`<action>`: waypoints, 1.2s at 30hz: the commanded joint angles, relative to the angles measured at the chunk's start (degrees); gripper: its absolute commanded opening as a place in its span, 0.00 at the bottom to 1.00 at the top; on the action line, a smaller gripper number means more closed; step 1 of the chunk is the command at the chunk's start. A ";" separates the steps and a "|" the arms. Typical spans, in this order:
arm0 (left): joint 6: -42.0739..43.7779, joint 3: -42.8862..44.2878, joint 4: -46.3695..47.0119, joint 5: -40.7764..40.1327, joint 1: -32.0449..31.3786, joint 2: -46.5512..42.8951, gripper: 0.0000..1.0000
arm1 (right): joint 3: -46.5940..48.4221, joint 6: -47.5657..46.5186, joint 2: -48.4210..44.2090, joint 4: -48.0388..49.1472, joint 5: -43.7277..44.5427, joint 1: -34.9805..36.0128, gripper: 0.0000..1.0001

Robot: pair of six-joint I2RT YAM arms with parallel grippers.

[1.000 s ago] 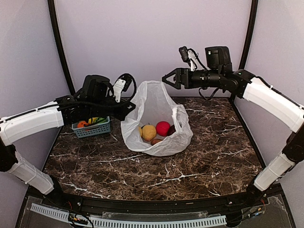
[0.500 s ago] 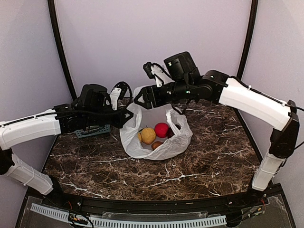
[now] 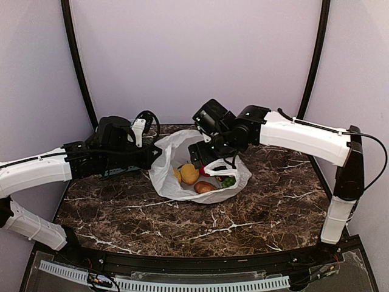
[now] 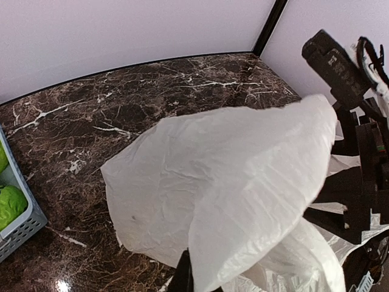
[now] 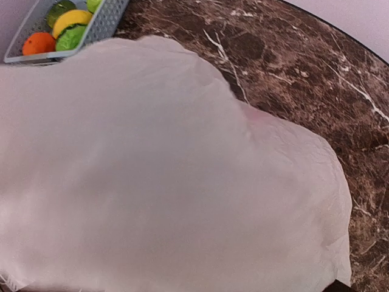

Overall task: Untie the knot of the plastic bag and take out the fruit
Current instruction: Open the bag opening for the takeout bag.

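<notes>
Now the white plastic bag (image 3: pixel 165 182) sits mid marble table (image 3: pixel 273 201), mouth gaping upward. L gripper (image 3: pixel 152 156) is fully closed, pinching the bag's left rim & holding it raised. R gripper (image 3: pixel 197 153) is at the mouth's far side, above the contents; its wrist cam shows mostly plastic, but the fingers are spread wide. Inside: tan-yellow fruit (image 3: pixel 189 174), brownish-orange fruit (image 3: pixel 204 187), green fruit (image 3: pixel 228 181). Lattice basket (image 5: pixel 109 18) w/ produce sits left of the bag.

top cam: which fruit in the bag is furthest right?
The green one, by the right-hand wall of the plastic bag. The tan-yellow fruit lies furthest left; the brownish-orange one lies between them, nearer the front.
</notes>
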 commanded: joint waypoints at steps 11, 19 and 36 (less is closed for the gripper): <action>-1.78 -6.78 -4.73 -5.56 5.55 -6.25 0.01 | -17.52 3.00 -8.39 -11.43 11.86 -9.98 0.95; -0.07 -8.22 -2.40 -0.75 6.96 -6.64 0.01 | -19.74 -2.03 -12.15 -5.85 4.70 -11.39 0.95; 3.63 -5.48 0.12 12.43 6.88 -4.36 0.26 | -15.75 -2.19 -5.97 9.11 -8.54 -4.59 0.74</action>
